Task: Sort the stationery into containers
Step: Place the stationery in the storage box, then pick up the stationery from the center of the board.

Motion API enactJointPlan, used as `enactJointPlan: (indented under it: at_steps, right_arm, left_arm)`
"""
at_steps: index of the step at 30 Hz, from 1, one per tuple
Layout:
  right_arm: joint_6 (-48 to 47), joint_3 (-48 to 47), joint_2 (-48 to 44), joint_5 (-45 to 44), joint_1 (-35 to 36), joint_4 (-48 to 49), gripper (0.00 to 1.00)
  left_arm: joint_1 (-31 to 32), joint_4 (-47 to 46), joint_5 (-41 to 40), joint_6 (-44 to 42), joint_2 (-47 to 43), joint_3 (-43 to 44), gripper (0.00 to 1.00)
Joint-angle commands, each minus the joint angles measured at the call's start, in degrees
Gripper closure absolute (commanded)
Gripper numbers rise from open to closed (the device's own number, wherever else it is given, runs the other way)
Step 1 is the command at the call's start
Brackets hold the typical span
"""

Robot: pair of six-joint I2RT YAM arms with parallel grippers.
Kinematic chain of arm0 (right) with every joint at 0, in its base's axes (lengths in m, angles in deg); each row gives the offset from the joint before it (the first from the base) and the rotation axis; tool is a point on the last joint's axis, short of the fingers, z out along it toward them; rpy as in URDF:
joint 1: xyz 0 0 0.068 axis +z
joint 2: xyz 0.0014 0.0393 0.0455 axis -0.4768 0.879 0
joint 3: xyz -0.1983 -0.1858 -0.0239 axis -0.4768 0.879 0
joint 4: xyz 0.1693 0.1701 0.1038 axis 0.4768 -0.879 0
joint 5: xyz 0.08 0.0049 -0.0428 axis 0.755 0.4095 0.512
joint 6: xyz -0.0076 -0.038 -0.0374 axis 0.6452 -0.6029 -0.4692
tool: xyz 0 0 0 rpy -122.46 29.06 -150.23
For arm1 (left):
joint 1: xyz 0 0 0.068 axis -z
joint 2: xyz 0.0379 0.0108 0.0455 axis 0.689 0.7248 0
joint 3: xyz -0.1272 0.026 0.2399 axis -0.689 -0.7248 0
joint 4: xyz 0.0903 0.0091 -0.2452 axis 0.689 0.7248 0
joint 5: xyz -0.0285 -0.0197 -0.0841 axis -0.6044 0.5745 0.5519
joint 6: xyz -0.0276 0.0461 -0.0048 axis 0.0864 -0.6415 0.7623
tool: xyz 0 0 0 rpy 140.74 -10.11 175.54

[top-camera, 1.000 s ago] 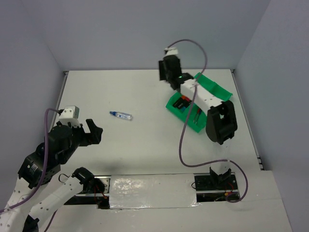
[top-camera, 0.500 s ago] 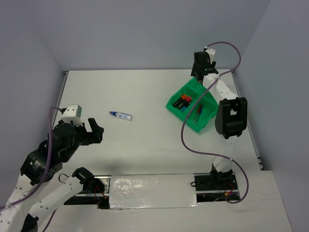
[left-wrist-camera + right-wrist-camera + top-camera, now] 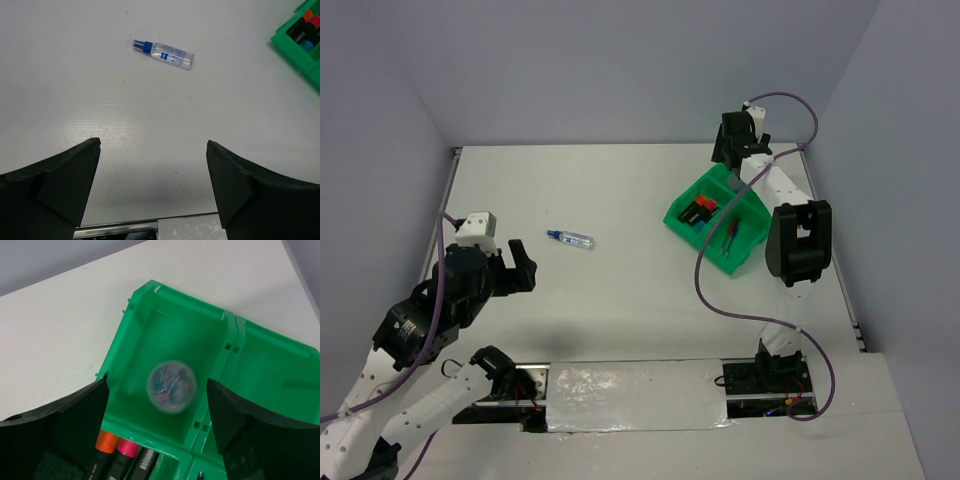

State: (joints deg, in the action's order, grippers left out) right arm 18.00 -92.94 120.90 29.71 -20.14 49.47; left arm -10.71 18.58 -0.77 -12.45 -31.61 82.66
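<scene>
The green four-compartment tray [image 3: 695,222] stands at the right of the table. My right gripper [image 3: 728,160] hovers open over its far compartment. In the right wrist view a small grey round piece [image 3: 170,385], blurred, lies in that compartment of the tray [image 3: 150,315], between my open jaws and apart from them. Black highlighters with orange [image 3: 106,442] and pink [image 3: 127,447] ends lie in the adjoining compartment. A clear-blue tube [image 3: 571,238] lies on the table centre-left; it shows in the left wrist view [image 3: 164,50] too. My left gripper [image 3: 520,270] is open and empty, short of the tube.
Thin pens [image 3: 730,237] lie in the tray's near right compartment. The white table [image 3: 620,300] ends at a metal rail [image 3: 630,385] by the arm bases. Grey walls close in the back and sides.
The right arm swung from the tray's left side to its far corner, and the tray now sits flat. The left gripper crept slightly right.
</scene>
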Motion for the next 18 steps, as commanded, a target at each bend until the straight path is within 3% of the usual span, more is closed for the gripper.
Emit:
enactJointPlan:
  at_steps: [1, 5, 8, 13, 18]
  right_arm:
    - [0.60, -2.27, -0.56, -0.07, -0.52, -0.56, 0.14]
    - [0.87, -2.27, -1.61, 2.12, -0.17, -1.35, 0.08]
    - [-0.54, 0.89, -5.21, 9.23, 1.94, 1.54, 0.04]
    - [-9.12, 8.63, -11.98, 31.34, 12.36, 10.42, 0.04]
    - [-18.19, 3.99, -7.17, 37.09, 25.39, 5.53, 0.03]
  left_arm:
    - [0.29, -1.78, -1.42, 0.79, -0.60, -0.06, 0.01]
    - [0.29, -1.69, -1.59, 0.96, -0.51, -0.14, 0.01]
    - [0.29, -2.57, -2.38, 1.66, -0.87, -1.11, 0.01]
    - [0.29, -0.21, -7.46, 5.08, -0.16, -0.58, 0.01]
    - [0.29, 1.12, -10.55, 7.55, -1.91, -0.58, 0.01]
